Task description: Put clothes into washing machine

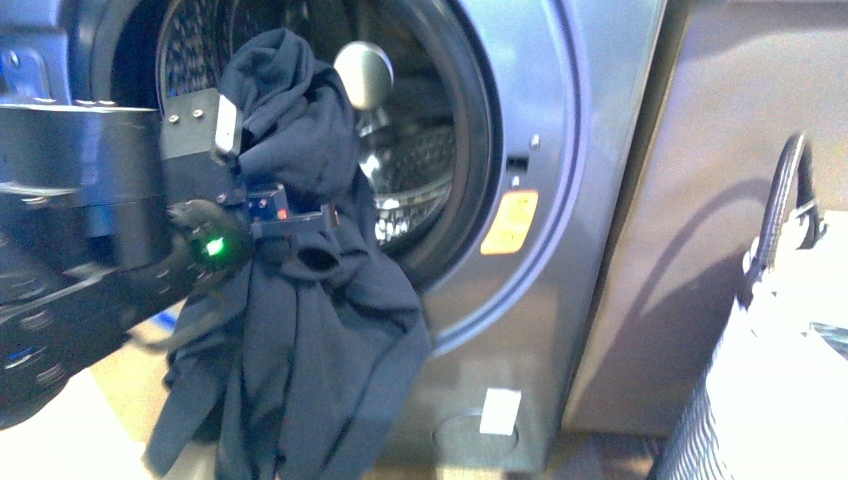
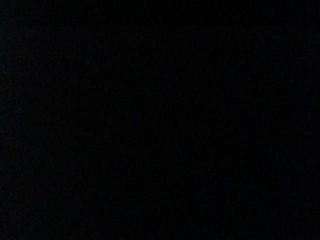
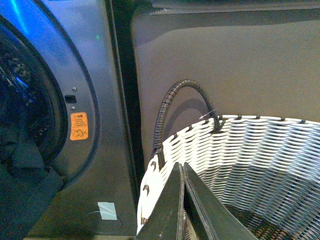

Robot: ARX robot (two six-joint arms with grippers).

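Observation:
The clothes (image 1: 300,330), a dark navy garment, hang in front of the washing machine (image 1: 560,150) porthole, bunched at the top over the doorway rim and trailing down toward the floor. My left gripper (image 1: 262,215) is shut on the clothes at the doorway's lower left. The steel drum (image 1: 415,165) shows behind the fabric. The left wrist view is dark. In the right wrist view my right gripper (image 3: 182,167) is shut with nothing in it, poised above the white woven basket (image 3: 250,150); the clothes (image 3: 25,175) show at the machine's doorway.
The white basket (image 1: 770,380) with its dark handle (image 1: 785,200) stands at the right, in front of a grey-brown cabinet (image 1: 720,120). A yellow sticker (image 1: 509,222) sits beside the porthole. A white label (image 1: 500,410) marks the machine's lower panel.

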